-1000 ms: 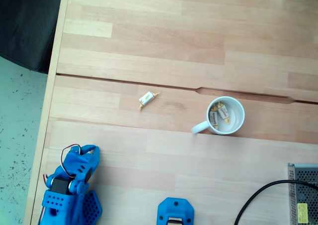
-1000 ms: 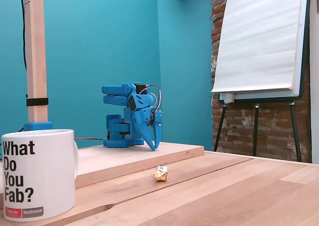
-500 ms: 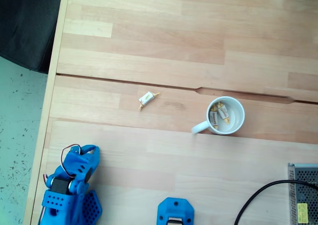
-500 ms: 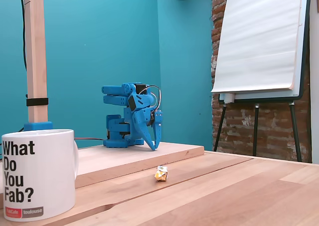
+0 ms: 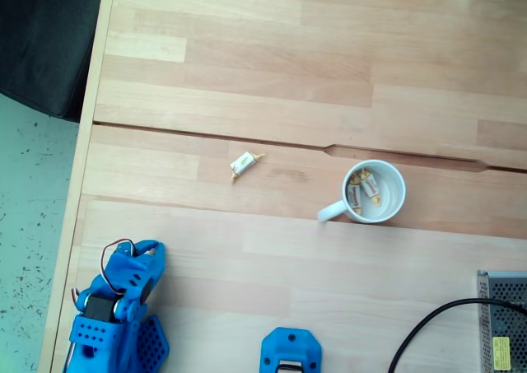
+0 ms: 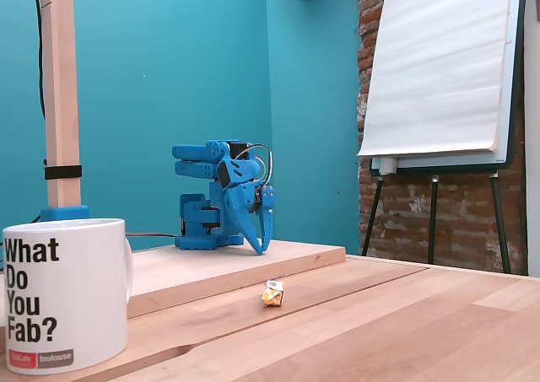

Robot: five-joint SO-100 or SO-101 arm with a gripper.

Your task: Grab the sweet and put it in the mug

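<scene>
In the fixed view from above, the blue arm sits folded at the lower left, its gripper [image 5: 148, 254] pointing up the picture, fingers close together with no gap to be seen and nothing between them. The sweet [image 5: 243, 164] lies on the wooden table [image 5: 272, 76] up and to the right of the gripper, well apart from it, just below the groove between two boards. Further right again stands the mug [image 5: 372, 193], its handle toward the lower left; two wrapped candies [image 5: 362, 190] already lie inside it.

In the low fixed view the mug [image 6: 63, 293] stands nearest the camera at the left, printed "What Do You Fab?". The gripper [image 6: 260, 234] points down onto a raised board behind it, fingertips together. The sweet [image 6: 272, 293] lies below and just right of the fingertips, on the lower boards.

Nothing has moved since the earlier frames: arm, sweet and mug are all in the same spots.

The arm's base is cut off by the bottom edge from above, and the mug's inside is hidden from the low camera.
</scene>
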